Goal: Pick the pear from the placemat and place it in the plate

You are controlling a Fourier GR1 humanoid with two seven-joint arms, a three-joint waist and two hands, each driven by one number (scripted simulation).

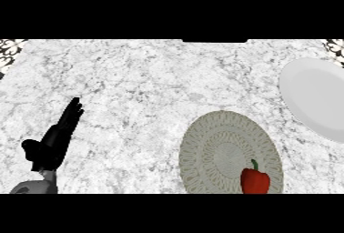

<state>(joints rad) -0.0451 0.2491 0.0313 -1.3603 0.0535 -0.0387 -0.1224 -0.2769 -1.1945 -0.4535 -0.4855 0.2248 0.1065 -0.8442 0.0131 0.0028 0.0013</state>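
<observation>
A red fruit with a green stem (255, 179), shaped more like a bell pepper than a pear, sits at the near right part of a round woven placemat (218, 145). A white plate (316, 98) lies at the far right, cut off by the view's edge. My left hand (55, 140) rests open at the lower left with its fingers straight and pointing away, far from the fruit. My right hand does not show.
The counter is a grey-white marble top (148, 82). A patterned surface shows at the two far corners (10, 45). A short dark edge shows at the middle of the counter's far side (215, 41).
</observation>
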